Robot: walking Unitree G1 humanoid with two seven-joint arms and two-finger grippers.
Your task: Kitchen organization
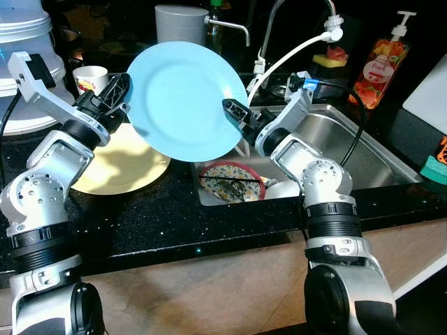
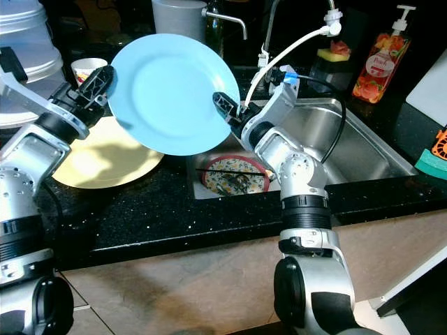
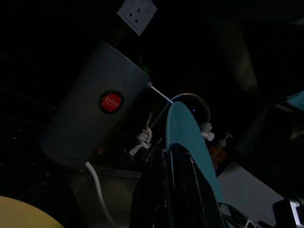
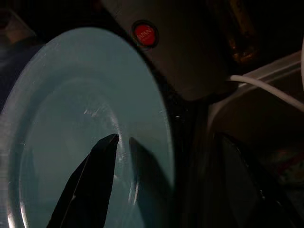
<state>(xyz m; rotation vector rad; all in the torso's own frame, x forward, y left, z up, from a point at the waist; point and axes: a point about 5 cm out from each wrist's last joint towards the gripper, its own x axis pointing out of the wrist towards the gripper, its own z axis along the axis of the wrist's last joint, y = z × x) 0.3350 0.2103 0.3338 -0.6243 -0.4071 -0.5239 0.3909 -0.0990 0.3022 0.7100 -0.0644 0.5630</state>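
A light blue plate (image 1: 181, 98) hangs tilted in the air above the counter, between both arms. My left gripper (image 1: 122, 94) is shut on its left rim; in the left wrist view the plate (image 3: 190, 137) runs edge-on out from between the fingers (image 3: 180, 185). My right gripper (image 1: 234, 115) is at the plate's right rim and stands open. One finger (image 4: 99, 180) lies over the plate's face (image 4: 71, 118) and the other (image 4: 242, 180) sits past the rim. A yellow plate (image 1: 119, 164) lies flat on the black counter below the left arm.
A patterned red-rimmed plate (image 1: 230, 181) lies in the steel sink (image 1: 349, 146) under the faucet (image 1: 293, 21). A grey tumbler (image 1: 180, 24), small cup (image 1: 91, 78) and white container (image 1: 24, 42) stand behind. A soap bottle (image 1: 380, 66) and a green sponge (image 1: 436, 167) are on the right.
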